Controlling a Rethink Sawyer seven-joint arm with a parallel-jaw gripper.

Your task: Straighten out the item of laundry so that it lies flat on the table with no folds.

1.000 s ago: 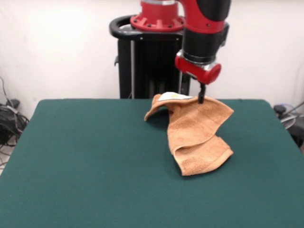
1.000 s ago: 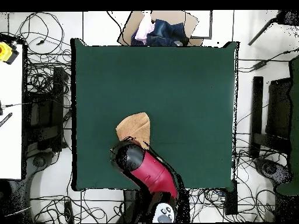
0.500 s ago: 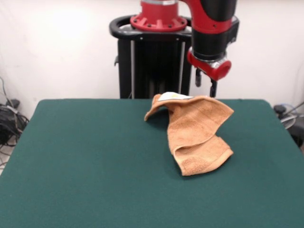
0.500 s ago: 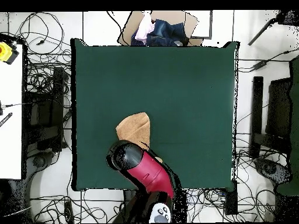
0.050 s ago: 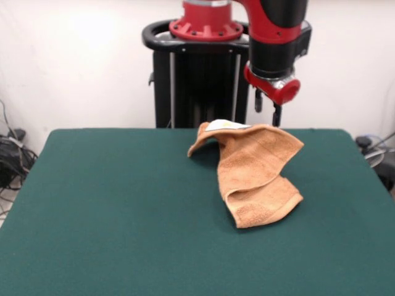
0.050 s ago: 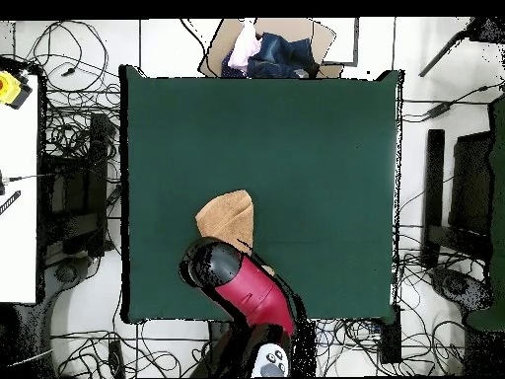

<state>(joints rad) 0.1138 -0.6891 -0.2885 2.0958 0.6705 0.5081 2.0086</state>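
Front view shows the claw [image 5: 267, 112] above the folded towel [image 5: 256, 176].

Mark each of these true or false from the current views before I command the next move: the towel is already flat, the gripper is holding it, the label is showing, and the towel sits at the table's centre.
1. The towel lies flat with no folds. False: it is folded over itself, with one edge humped up off the table.
2. The gripper holds the towel. False: it hangs above the towel's far edge with a gap between, gripping nothing.
3. A white label shows at the towel's far edge. True.
4. The towel sits at the table's centre. False: in the overhead view it lies toward the robot's side, partly under the arm.
5. The gripper's fingers are apart. True.
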